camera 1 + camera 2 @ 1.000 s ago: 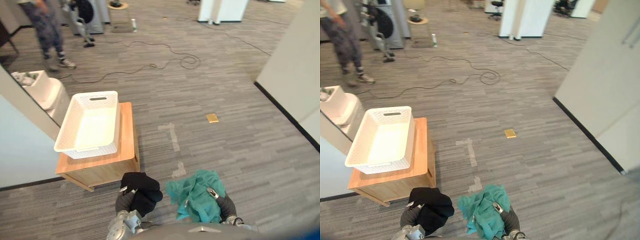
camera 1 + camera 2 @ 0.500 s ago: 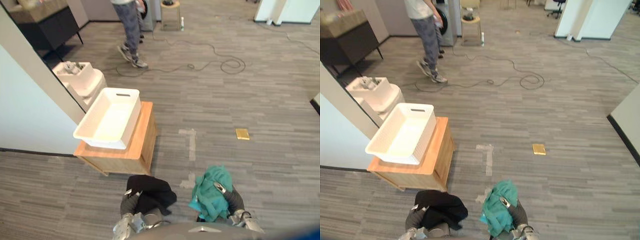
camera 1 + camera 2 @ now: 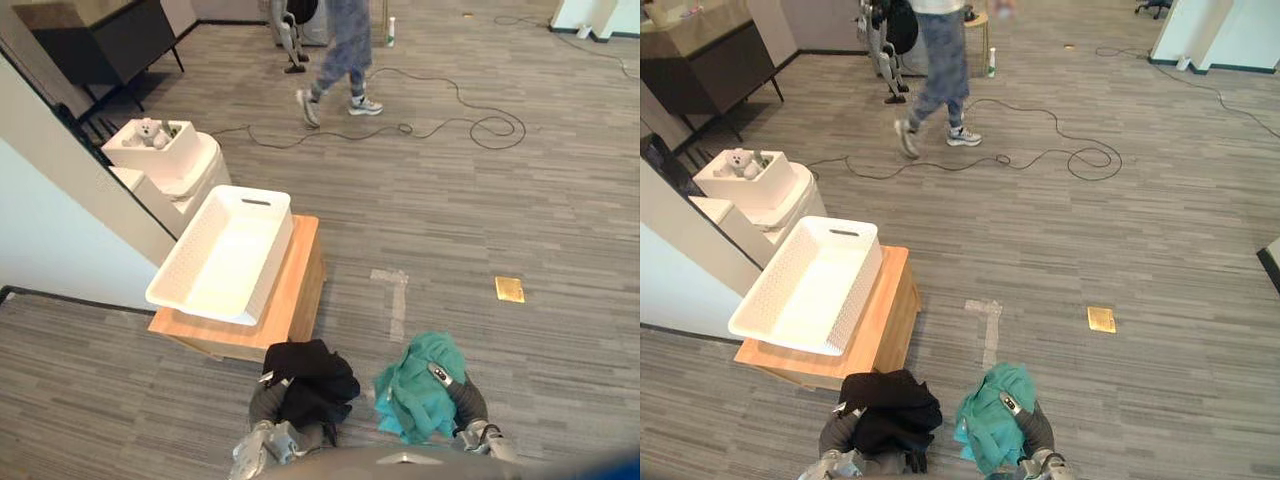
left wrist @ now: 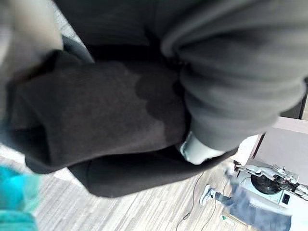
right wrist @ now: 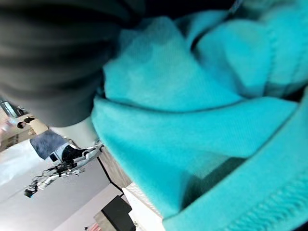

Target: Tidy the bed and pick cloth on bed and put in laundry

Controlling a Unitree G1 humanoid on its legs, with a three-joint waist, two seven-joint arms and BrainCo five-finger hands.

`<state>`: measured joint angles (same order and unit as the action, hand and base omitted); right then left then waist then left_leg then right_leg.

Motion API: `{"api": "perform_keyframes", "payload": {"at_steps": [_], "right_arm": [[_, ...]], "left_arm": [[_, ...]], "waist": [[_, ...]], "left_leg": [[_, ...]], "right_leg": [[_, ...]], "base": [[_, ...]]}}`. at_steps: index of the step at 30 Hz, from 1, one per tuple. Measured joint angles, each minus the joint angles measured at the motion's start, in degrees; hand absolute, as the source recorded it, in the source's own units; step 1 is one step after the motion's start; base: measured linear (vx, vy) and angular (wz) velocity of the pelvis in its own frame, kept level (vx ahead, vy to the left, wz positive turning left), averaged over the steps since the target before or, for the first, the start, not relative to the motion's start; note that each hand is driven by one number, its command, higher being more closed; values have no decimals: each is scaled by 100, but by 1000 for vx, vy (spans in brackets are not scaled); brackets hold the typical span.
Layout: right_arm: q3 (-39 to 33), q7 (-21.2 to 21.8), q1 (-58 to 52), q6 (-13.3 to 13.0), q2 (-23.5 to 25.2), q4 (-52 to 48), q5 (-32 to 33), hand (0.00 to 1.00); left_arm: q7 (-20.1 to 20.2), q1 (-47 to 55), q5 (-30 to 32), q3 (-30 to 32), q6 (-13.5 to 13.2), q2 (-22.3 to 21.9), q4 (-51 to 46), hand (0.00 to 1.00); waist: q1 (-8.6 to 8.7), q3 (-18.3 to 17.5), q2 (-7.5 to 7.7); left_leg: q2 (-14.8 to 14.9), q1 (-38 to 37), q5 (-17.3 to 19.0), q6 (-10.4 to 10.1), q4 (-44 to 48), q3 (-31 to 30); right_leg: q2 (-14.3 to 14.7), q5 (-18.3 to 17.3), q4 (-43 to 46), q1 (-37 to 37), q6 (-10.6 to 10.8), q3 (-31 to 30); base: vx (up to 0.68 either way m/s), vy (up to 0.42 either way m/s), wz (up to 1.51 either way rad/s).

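Note:
A black cloth [image 3: 315,380] is bunched over my left hand [image 3: 262,402], low in the head views; up close it drapes over a silver finger [image 4: 195,149]. My right hand [image 3: 462,400] is shut on a teal cloth [image 3: 415,385], with its thumb lying across the top; the same teal folds [image 5: 192,120] hang right before the right wrist camera. Both bundles are held above the floor, side by side. Ahead and to my left stands an empty white laundry basket [image 3: 185,255] on a low wooden table [image 3: 297,292]. The black cloth is just short of the table's near corner.
A person [image 3: 345,50] walks across the back of the room. White bins with a plush toy [image 3: 158,148] stand beyond the basket, beside a white wall [image 3: 50,230]. A cable [image 3: 470,120] loops on the floor and a yellow patch [image 3: 510,289] lies to the right.
The camera has turned left, so the basket and table now sit closer and more central. The person has walked to the right across the back. Both cloths stay in my hands.

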<state>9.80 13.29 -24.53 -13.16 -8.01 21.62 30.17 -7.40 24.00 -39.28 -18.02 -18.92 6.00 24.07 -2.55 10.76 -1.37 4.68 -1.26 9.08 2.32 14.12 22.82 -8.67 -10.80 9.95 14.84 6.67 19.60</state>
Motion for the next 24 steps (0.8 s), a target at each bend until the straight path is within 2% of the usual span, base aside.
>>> {"api": "perform_keyframes", "payload": {"at_steps": [1, 2, 3, 4, 5, 6, 7, 10, 12, 13, 14, 15, 16, 18, 19, 20, 21, 22, 23, 24], "right_arm": [[3, -16, 6, 37, 3, 25, 0, 100], [14, -21, 6, 32, 1, 15, 3, 100], [29, -22, 18, 19, 57, 13, 4, 100], [82, -20, 25, 19, 93, 26, 4, 100], [153, -20, 7, 19, 110, 34, 1, 100], [297, 1, -18, 18, 115, 10, -5, 100], [378, 4, -56, 17, 114, 11, -5, 100], [411, 3, -27, -5, 113, 8, -4, 100], [433, 0, -2, -40, 111, 11, -1, 100], [447, -2, 12, -39, 112, 11, 2, 100], [447, -2, 0, -40, 112, 3, 4, 100], [447, -3, -9, -41, 114, 3, 9, 100], [448, -9, -41, -47, 135, 19, 17, 100], [392, -35, 2, -88, -26, 51, 41, 100], [347, -41, 66, -168, -98, 26, 98, 100], [345, -43, 124, -212, -140, 18, 122, 100], [353, -35, 150, -217, -150, 9, 118, 100], [342, -23, 171, -228, -200, -90, 117, 100], [326, -20, 183, -228, -242, -157, 116, 100], [333, -18, 182, -227, -253, -194, 116, 100]], "left_arm": [[1, -5, 4, 14, 0, 4, 6, 100], [6, -4, 57, 52, 0, 8, 5, 100], [5, 48, 125, 81, -28, 58, -15, 100], [1, 64, 202, 92, -34, 114, -14, 100], [-5, 106, 242, 78, -34, 130, -13, 100], [-14, 139, 256, 76, -41, 228, -13, 100], [-42, 175, 252, 100, -54, 280, -9, 100], [-54, 112, 209, 99, -53, 350, -6, 100], [-52, -10, 159, 118, -32, 366, 15, 100], [-52, -144, 157, 126, 18, 383, 55, 100], [-52, -207, 157, 122, 69, 403, 69, 100], [-51, -246, 160, 119, 89, 432, 68, 100], [-54, -278, 161, 120, 118, 525, 47, 100], [-43, -272, 168, 38, 199, 328, 136, 100], [-38, -245, 168, 6, 198, 243, 143, 100], [-39, -203, 165, 11, 184, 194, 144, 100], [-38, -199, 161, 14, 166, 189, 143, 100], [-37, -149, 159, 20, 87, 182, 143, 100], [-43, -66, 148, 56, 66, 95, 160, 100], [-41, 6, 131, 68, 61, 62, 164, 100]], "waist": [[-2, -28, 15], [-2, -42, 77], [-6, -20, 272], [-7, 6, 316], [17, 42, 340], [43, 38, 418], [29, 43, 465], [145, 54, 441], [209, 101, 356], [260, 129, 303], [316, 147, 326], [321, 156, 377], [325, 179, 540], [340, 285, 179], [352, 328, -29], [362, 346, -162], [368, 326, -196], [376, 309, -244], [365, 291, -431], [369, 255, -421]], "left_leg": [[-21, -89, 202, 51, 4, 16], [-98, -176, 309, 19, -7, 24], [-302, -379, 424, 8, -67, 58], [-364, -508, 465, 25, -94, 55], [-381, -595, 497, 39, -104, 41], [-377, -765, 526, 79, -131, -25], [-348, -903, 552, 60, -171, -130], [-141, -1121, 568, -35, -206, -365], [66, -1262, 579, -107, -210, -576], [206, -1294, 578, -166, -220, -781], [271, -1358, 597, -343, -260, -965], [256, -1403, 621, -459, -296, -1056], [212, -1472, 741, -702, -254, -1204], [521, -1583, 771, -787, -228, -1313], [664, -1588, 773, -795, -230, -1338], [777, -1584, 775, -806, -263, -1390], [824, -1577, 781, -812, -284, -1390], [950, -1562, 962, -761, -270, -1386], [1141, -1558, 1192, -434, -190, -1379], [1180, -1567, 1304, -109, -153, -1378]], "right_leg": [[-168, -210, 720, -246, 218, -25], [-383, -316, 1649, -606, 303, -75], [-898, -124, 3254, -1340, 295, -209], [-1098, 89, 3785, -1528, 279, -290], [-1213, 135, 4151, -1669, 278, -331], [-1349, -32, 4535, -1870, 115, -304], [-1382, -270, 4588, -2049, 57, -262], [-1297, -511, 3848, -2294, -52, -13], [-996, -455, 2853, -2352, -85, -4], [-760, -214, 2067, -2352, -89, -111], [-614, 203, 1273, -2357, -89, -375], [-574, 443, 833, -2303, -50, -586], [-588, 1295, 361, -2168, -22, -827], [-322, 1148, 611, -2043, -250, -660], [-274, 892, 865, -2078, -335, -524], [-232, 690, 1084, -2112, -369, -400], [-211, 582, 1219, -2166, -382, -357], [-175, 362, 1497, -2256, -375, -268], [-104, 219, 1696, -2258, -417, -138], [-86, 98, 1851, -2261, -434, -126]], "base": [[124, 118, 3], [162, 139, -1], [140, 91, -3], [150, 81, 1], [143, 31, 13], [192, 26, 19], [195, 11, 23], [289, -97, 51], [289, -178, 61], [308, -256, 87], [317, -277, 89], [336, -330, 88], [343, -351, 71], [294, -326, 52], [201, -278, 43], [183, -277, 44], [148, -252, 36], [140, -226, 17], [150, -218, 14], [216, -195, 33]]}}
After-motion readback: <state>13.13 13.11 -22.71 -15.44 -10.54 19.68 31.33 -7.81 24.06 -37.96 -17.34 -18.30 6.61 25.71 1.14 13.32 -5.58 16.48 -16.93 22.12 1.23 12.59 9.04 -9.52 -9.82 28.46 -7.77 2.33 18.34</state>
